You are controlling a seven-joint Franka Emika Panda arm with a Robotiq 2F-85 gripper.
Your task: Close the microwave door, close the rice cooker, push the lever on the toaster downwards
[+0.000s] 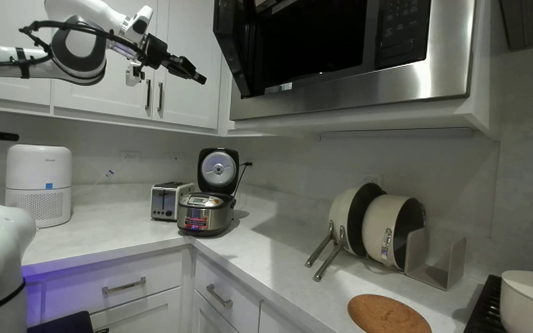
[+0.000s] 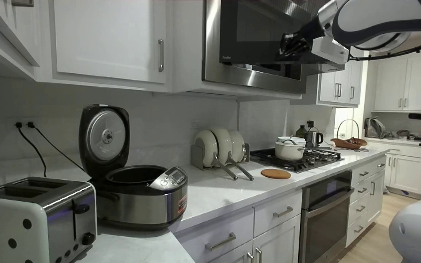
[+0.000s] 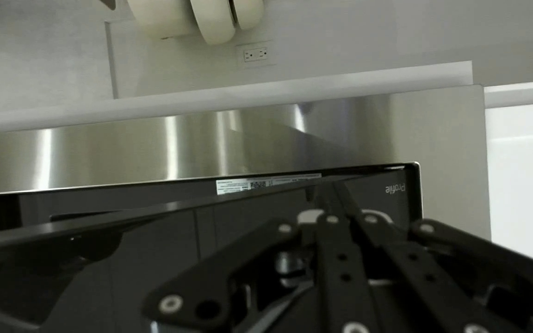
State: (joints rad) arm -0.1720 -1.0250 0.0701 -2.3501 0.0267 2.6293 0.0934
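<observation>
White with black dots, the toaster (image 2: pixel 37 219) stands nearest in an exterior view, on a pale table (image 2: pixel 133 248), its black lever (image 2: pixel 81 208) near the top of its slot. Just beyond it is the rice cooker (image 2: pixel 137 208), steel-sided and dark inside, its lid (image 2: pixel 104 133) raised upright. Farther along, cream pans (image 2: pixel 205 148) stand on edge in a rack (image 2: pixel 197 157), handles sticking out, near a round brown mat (image 2: pixel 275 174). High up, at the end of a white arm (image 2: pixel 375 14), the hand (image 1: pixel 200 79) has its fingers (image 3: pixel 333 249) together with nothing between them; it is near the microwave door (image 2: pixel 252 45) but apart from it. That dark glass door stands open, swung out from its steel surround (image 2: pixel 261 79); the wrist view shows its glossy face past the fingertips. Beyond, a cream pot (image 2: pixel 289 151) sits on the black stove (image 2: pixel 325 157), followed by a steel kettle (image 2: pixel 313 139), a brown basket (image 2: pixel 347 143) and, at the back, white cabinets (image 2: pixel 404 86).
</observation>
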